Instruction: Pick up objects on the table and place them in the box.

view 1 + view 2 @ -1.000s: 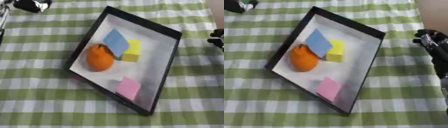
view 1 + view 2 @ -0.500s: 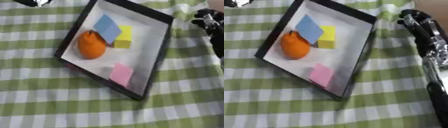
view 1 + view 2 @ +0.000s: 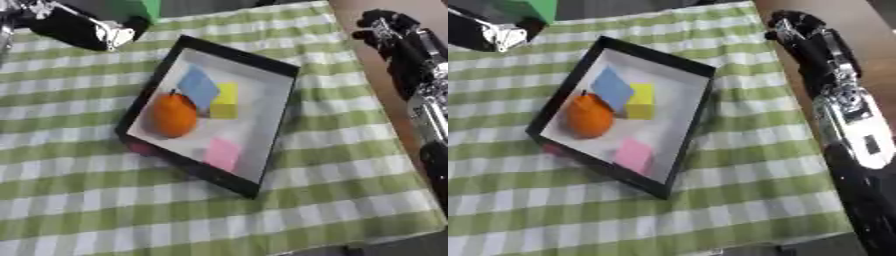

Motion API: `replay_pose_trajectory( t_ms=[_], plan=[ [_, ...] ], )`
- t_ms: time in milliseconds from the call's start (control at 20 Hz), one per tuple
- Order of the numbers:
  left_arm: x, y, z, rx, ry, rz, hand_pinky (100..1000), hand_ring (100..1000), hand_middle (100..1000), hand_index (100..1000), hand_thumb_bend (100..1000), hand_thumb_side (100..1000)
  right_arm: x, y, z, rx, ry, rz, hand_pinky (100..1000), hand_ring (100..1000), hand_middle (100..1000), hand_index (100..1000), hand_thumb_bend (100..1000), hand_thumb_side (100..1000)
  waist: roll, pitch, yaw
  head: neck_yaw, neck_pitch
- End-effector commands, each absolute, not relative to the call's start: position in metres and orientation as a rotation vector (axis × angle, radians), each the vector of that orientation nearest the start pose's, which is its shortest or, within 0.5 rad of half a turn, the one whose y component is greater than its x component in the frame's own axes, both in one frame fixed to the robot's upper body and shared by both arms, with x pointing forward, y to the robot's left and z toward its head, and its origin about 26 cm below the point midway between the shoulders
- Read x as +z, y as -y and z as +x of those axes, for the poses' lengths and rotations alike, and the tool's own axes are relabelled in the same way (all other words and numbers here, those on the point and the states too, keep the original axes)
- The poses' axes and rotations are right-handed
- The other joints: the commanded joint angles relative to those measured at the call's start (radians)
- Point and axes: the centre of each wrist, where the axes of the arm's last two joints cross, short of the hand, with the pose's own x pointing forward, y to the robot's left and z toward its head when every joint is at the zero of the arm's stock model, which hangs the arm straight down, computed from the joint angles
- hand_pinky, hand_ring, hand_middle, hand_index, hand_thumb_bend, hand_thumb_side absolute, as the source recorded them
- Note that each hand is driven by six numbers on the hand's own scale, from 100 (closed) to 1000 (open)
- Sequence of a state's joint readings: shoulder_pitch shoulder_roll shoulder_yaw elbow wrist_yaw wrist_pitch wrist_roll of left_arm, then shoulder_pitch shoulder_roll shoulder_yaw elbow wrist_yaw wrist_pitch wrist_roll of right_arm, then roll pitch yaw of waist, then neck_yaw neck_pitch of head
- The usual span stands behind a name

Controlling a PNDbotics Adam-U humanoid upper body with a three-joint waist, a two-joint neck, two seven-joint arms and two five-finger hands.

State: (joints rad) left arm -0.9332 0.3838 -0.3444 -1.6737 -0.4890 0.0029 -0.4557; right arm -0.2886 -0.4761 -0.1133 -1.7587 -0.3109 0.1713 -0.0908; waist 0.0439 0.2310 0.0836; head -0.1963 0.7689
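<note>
A black-rimmed box [image 3: 282,102] with a white floor lies askew on the green checked cloth. Inside it are an orange [image 3: 174,115], a blue block [image 3: 199,86], a yellow block [image 3: 226,94] and a pink block [image 3: 222,153]. My right hand [image 3: 386,24] hangs at the upper right, beyond the cloth's edge and apart from the box, fingers curled with nothing in them. My left arm [image 3: 77,29] comes in at the upper left, and its end reaches a green object [image 3: 136,8] at the top edge. How the left hand stands is hidden.
My right forearm [image 3: 846,115] runs down the right side, over the cloth's edge. Brown surface [image 3: 346,10] shows past the cloth at the upper right. Open checked cloth [image 3: 131,210] stretches in front of the box.
The whole picture has shifted, so the camera has moved: the far edge, green object and left arm now show. The things in the box lie as before.
</note>
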Motion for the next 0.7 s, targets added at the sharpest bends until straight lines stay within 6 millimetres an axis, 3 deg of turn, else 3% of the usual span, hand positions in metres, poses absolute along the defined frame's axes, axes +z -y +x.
replay_pose_trajectory(
  t_ms=[50,350,700],
  plan=[
    [0.308,-0.124,0.348,2.105,-2.787,-0.582,682,624,559,632,133,100,0.182,0.342,0.324,0.077,1.915,-0.195,960,742,692,723,111,461,0.003,-0.032,0.005,-0.008,0.001],
    [0.289,-0.118,0.349,2.242,-2.716,-0.552,680,625,551,631,141,100,0.180,0.344,0.323,0.073,1.907,-0.201,960,742,692,723,112,461,0.013,-0.045,0.013,-0.011,0.001],
    [0.282,-0.112,0.349,2.270,-2.688,-0.518,679,619,540,630,132,100,0.180,0.344,0.323,0.073,1.906,-0.199,960,742,692,723,113,461,0.013,-0.046,0.012,-0.022,0.001]
  ],
)
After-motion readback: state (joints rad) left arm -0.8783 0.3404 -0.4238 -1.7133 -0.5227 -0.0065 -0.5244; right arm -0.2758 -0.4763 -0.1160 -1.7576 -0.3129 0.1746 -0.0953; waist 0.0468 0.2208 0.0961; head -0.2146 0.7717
